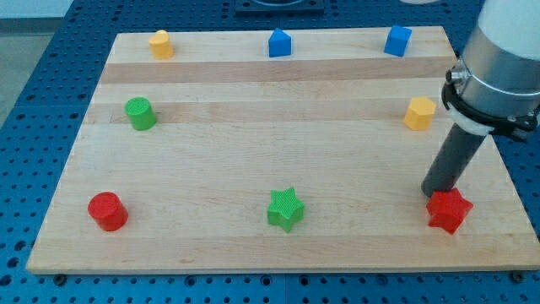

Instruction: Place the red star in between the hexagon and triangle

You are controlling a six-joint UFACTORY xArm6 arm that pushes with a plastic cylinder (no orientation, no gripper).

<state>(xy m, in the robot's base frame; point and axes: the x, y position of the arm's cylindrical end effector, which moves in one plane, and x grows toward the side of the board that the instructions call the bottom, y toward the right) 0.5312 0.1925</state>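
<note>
my tip (pixel 439 193) sits at the board's bottom right corner, touching or just short of the upper left edge of the red star (pixel 448 210); the rod's very end is partly masked by the star, so actual contact is hard to confirm. there are no jaws to open or close here, only a plain rod, and it holds nothing; it can only shove

judging by the layout, the yellow hexagon (pixel 419 112) stands near the right edge, above the star. which block counts as the triangle is less certain: the blue block (pixel 279 42) at the middle of the top edge has a peaked top and is my best guess, while the blue block (pixel 397 40) near the top right corner looks more like a tilted cube

the step in hand seems to be the start of the push. the star needs to travel up and leftward, toward the gap between hexagon and peaked blue block. from where it now stands the tip would drive the star down and right, off the board, so i judge it must first go round to the star's lower right side

the arm's upper body is cut off at the right edge of the view
</note>
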